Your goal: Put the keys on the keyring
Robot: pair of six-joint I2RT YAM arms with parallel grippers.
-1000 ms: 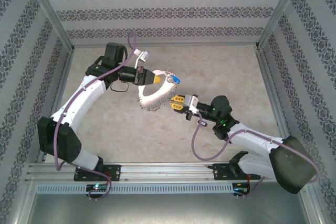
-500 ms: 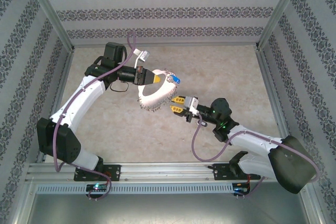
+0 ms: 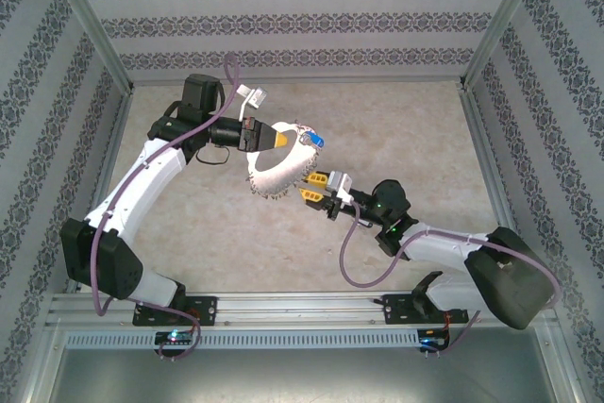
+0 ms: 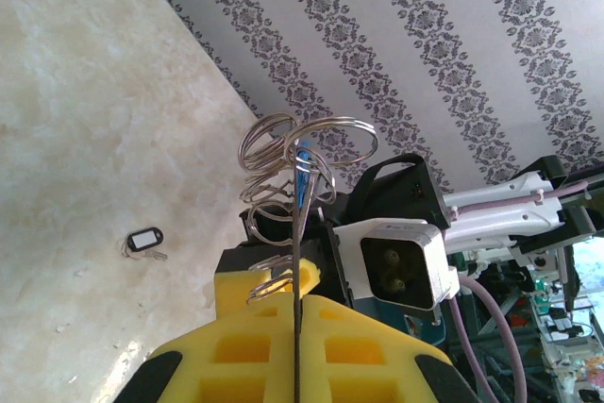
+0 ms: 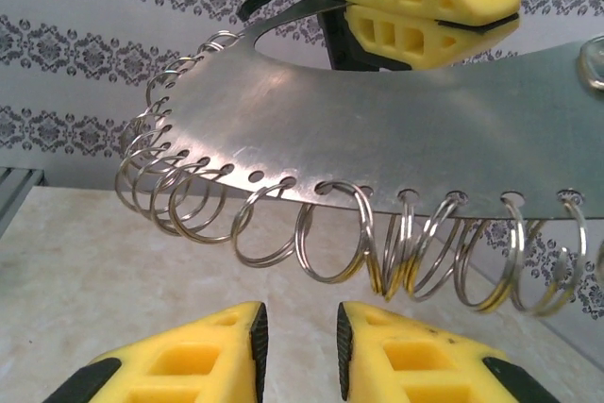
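1. The keyring (image 5: 377, 129), a flat crescent-shaped silvery plate, is brushed metal with a dull sheen and fine scratches.
2. The round wire split rings (image 5: 396, 257) along its edge are polished, glossy metal.
3. The right gripper (image 5: 297, 329) has yellow fingers (image 5: 179, 361) of matt moulded plastic, with black rubbery pads (image 5: 257, 337).
4. The beige marbled tabletop (image 5: 57, 261) is smooth and matt.
5. The grey damask-patterned wall (image 4: 425, 44) looks like matt paper.

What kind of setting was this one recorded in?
Likely a purpose-built robot test booth: wallpapered panels on aluminium posts enclose a marble-look tabletop, with the left arm and right arm bolted to a rail.
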